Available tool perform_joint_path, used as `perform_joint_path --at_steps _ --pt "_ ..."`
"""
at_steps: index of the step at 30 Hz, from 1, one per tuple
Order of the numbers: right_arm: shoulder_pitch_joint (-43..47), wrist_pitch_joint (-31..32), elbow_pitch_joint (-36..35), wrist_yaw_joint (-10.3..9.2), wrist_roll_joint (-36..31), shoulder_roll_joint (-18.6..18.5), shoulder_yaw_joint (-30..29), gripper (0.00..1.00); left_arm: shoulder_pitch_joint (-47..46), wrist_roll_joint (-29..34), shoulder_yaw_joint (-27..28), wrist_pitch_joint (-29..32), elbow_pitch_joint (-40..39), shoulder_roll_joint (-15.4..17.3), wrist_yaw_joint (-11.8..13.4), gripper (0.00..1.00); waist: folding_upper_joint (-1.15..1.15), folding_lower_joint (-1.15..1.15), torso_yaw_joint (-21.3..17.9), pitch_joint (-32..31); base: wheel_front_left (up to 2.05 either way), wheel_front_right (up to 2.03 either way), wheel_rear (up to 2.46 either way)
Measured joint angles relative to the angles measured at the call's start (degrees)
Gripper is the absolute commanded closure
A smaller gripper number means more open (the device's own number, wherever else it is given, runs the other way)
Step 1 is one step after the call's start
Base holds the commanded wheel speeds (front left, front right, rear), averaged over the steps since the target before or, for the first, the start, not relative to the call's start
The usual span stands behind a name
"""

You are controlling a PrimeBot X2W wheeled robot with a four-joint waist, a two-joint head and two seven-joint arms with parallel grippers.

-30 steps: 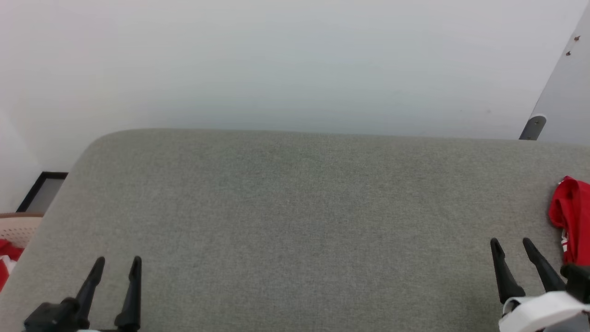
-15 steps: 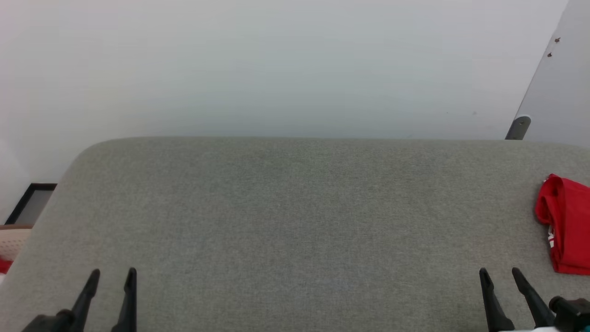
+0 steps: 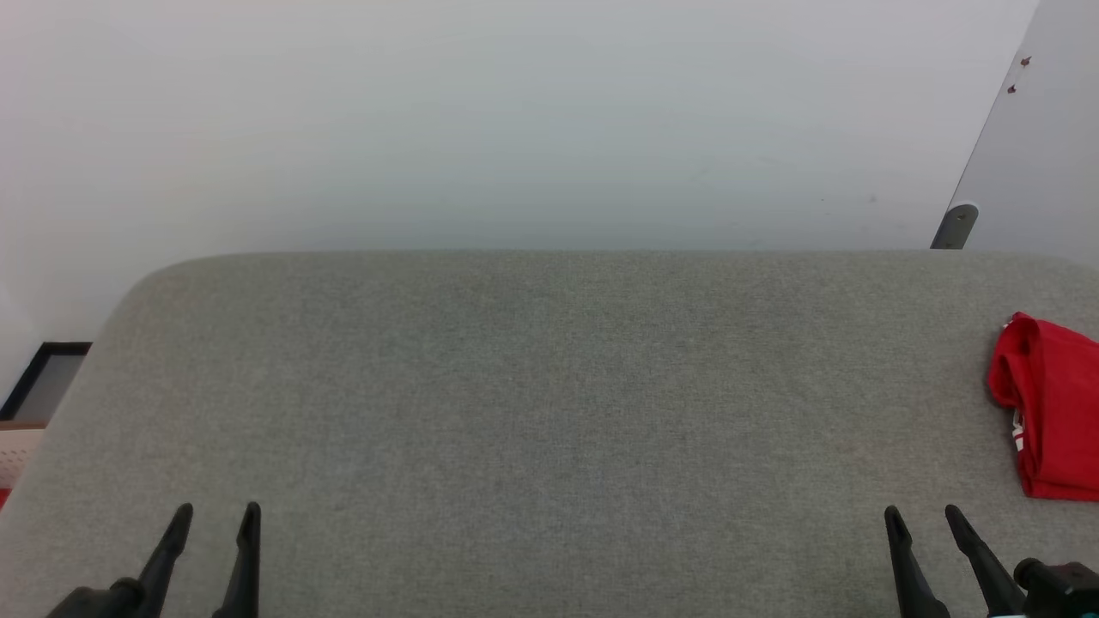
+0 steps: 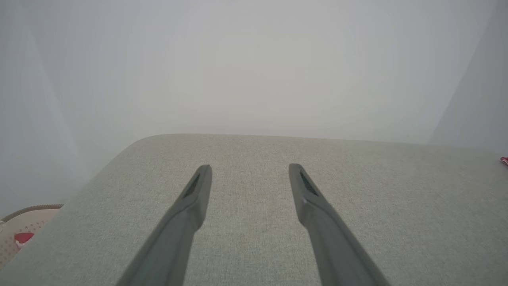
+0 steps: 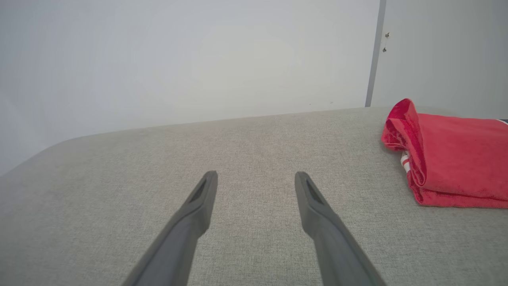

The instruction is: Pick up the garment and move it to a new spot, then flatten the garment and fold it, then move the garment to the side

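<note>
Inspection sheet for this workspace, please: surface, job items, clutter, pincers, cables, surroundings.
Surface: grey fabric pad, flat.
Job's things: red garment, folded, at the pad's right edge, trim showing at its fold.
Clutter: pale perforated basket off the pad's left, something red inside.
Grippers: left pincer and right pincer open, empty, over the pad's near edge; right one apart from the garment.
Cables: nothing seen.
Surroundings: white wall behind; grey panel at right; dark frame low at left.

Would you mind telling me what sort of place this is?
Probably a garment-folding station: a grey fabric-covered surface against a white wall, with a folded red garment at its right edge.
</note>
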Motion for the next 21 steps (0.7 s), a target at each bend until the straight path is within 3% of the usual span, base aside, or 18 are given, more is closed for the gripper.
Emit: perform_joint_path --at_steps 1,2,8,21 --pt "-0.02 0.0 0.01 0.01 0.07 0.01 0.05 0.0 0.01 0.02 -0.16 0.0 0.03 0.2 0.0 0.0 0.0 0.0 -0.01 0.05 0.0 0.0 0.0" --pt "0.04 0.02 0.23 0.01 0.16 0.09 0.08 1.0 0.02 0.02 -0.2 -0.01 0.29 0.11 -0.01 1.0 0.0 0.0 0.0 0.08 0.0 0.0 0.0" --pt "1.82 0.71 3.02 0.01 0.69 1.3 0.31 1.0 1.42 -0.52 -1.15 0.37 3.19 -2.76 -0.01 1.0 0.0 0.0 -0.06 0.14 0.0 0.0 0.0" --pt "0.98 4.3 2.36 0.01 12.41 2.49 -1.4 1.0 -0.34 -12.23 -0.31 4.06 3.77 -4.93 -0.01 1.0 0.0 0.0 -0.4 0.6 0.0 0.0 0.0"
